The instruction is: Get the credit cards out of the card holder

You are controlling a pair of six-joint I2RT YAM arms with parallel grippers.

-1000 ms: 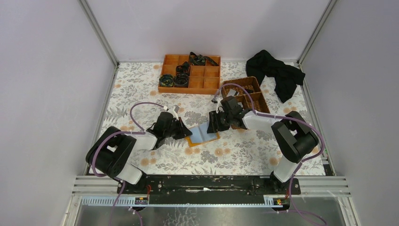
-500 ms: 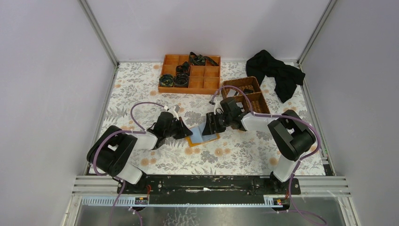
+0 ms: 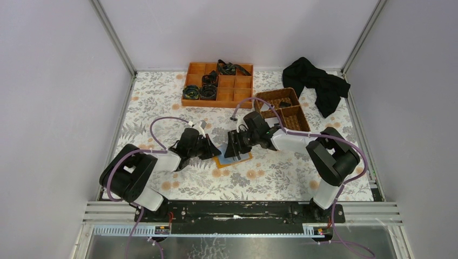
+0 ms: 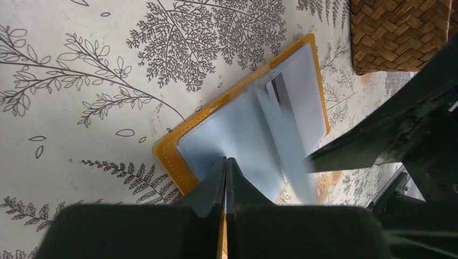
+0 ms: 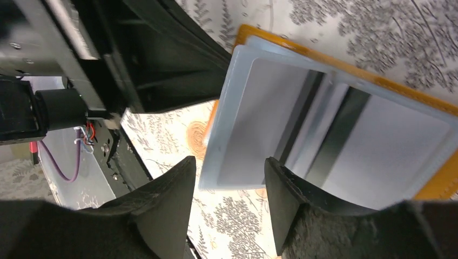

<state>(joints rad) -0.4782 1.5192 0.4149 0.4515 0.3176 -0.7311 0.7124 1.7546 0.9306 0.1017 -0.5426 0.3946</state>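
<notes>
Loosely, R end effector astride card holder

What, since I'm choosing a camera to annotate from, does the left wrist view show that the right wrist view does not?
Only the left wrist view: a corner of the wicker basket. Only the right wrist view: a purple cable. Both: the left end effector, shut, its tips over the card holder; the right end effector, open, its fingers either side of a lifted pale sleeve; and the holder lying open on the floral tablecloth, with a dark-striped card in its sleeves.
</notes>
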